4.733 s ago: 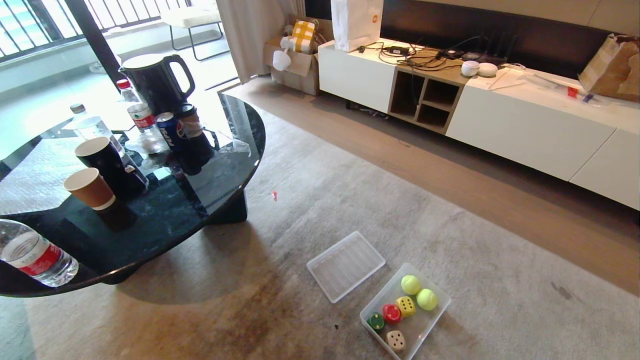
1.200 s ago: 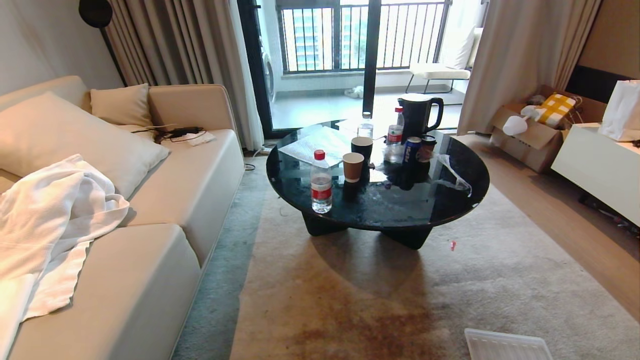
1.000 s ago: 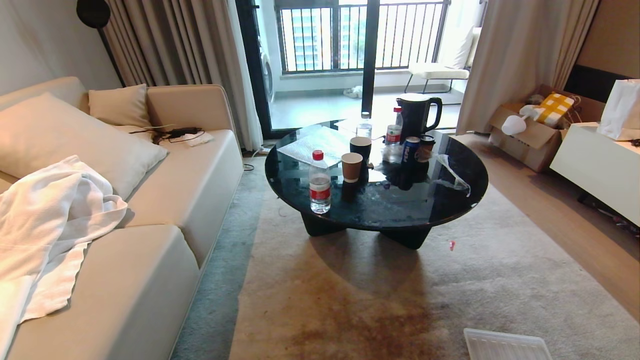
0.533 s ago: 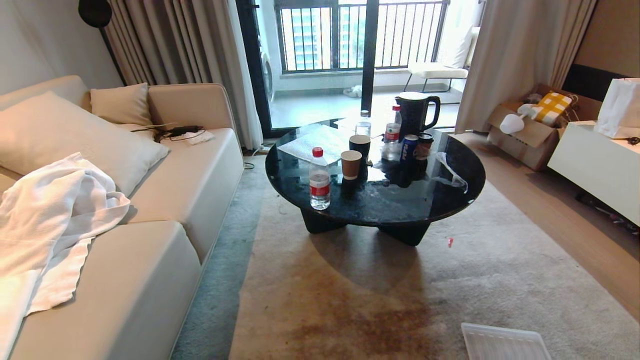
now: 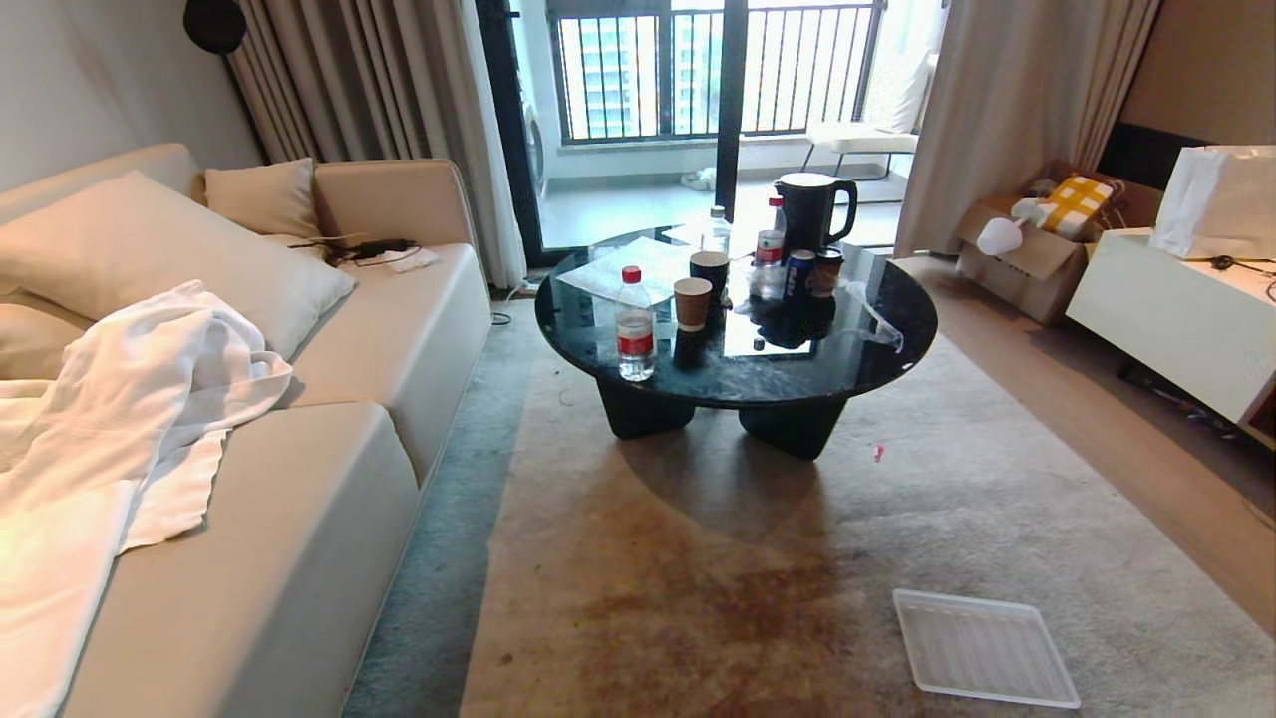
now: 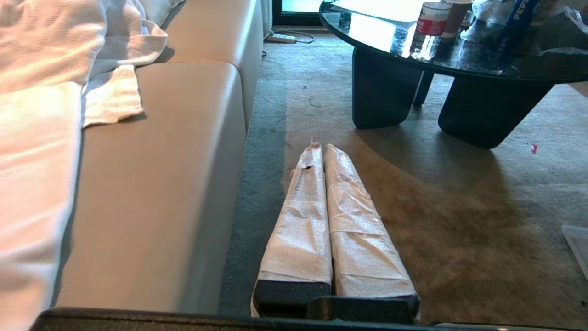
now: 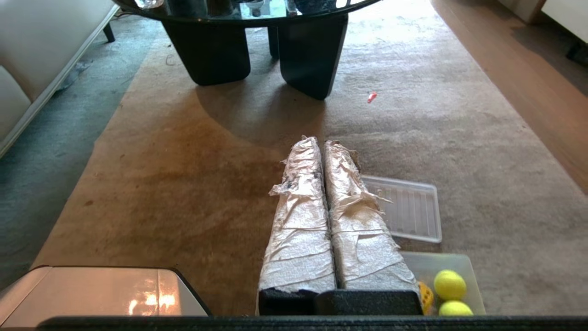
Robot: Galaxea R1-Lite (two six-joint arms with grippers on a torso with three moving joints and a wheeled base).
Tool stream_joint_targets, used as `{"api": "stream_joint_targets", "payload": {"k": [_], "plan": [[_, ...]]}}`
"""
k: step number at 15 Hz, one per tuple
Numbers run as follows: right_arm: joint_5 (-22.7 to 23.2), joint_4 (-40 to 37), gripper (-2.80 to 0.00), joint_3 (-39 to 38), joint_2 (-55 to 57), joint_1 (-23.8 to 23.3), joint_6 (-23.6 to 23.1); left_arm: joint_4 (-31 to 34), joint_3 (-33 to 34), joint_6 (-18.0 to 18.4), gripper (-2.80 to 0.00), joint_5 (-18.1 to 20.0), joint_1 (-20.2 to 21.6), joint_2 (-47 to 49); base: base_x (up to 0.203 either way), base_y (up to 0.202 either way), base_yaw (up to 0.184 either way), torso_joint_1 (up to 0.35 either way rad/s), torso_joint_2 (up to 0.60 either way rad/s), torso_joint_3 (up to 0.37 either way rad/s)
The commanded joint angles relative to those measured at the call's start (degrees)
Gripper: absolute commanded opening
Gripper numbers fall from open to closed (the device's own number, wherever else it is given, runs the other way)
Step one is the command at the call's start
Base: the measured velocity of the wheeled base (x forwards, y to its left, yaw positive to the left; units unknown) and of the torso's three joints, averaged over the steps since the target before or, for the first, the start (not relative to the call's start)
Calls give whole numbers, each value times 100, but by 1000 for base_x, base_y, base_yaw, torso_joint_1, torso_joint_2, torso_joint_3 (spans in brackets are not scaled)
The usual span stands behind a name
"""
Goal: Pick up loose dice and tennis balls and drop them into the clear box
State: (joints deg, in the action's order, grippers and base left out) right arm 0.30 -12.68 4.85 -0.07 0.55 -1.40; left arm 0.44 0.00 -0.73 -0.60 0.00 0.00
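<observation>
On my far left is the sofa [image 5: 299, 479], then the round table [image 5: 738, 349] mid-room, then the lid [image 5: 982, 648] on the rug near right. The box [image 7: 452, 271] sits just nearer than the lid, with two balls [image 7: 449, 285] and a sliver of yellow die [image 7: 426, 296] inside; I see a small red scrap loose on the rug. By my reckoning the balls are light, fuzzy and springy, easy to pinch across the middle; the dice look small and smooth, best taken on two flat faces. The left claw [image 6: 320, 148] is closed and empty above the rug by the sofa. The right claw [image 7: 321, 143] is likewise pressed closed, holding nothing, hanging over the lid and box.
</observation>
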Motion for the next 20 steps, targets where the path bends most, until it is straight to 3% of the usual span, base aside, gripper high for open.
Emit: {"api": "stream_joint_targets", "payload": {"k": [1, 20], "plan": [[5, -7, -280, -2, -1, -2, 0, 0, 9, 3, -280, -2, 0, 0, -184, 0, 2, -2, 2, 3], [-4, -7, -280, -2, -1, -1, 0, 0, 9, 3, -280, -2, 0, 0, -176, 0, -2, 2, 2, 3]]}}
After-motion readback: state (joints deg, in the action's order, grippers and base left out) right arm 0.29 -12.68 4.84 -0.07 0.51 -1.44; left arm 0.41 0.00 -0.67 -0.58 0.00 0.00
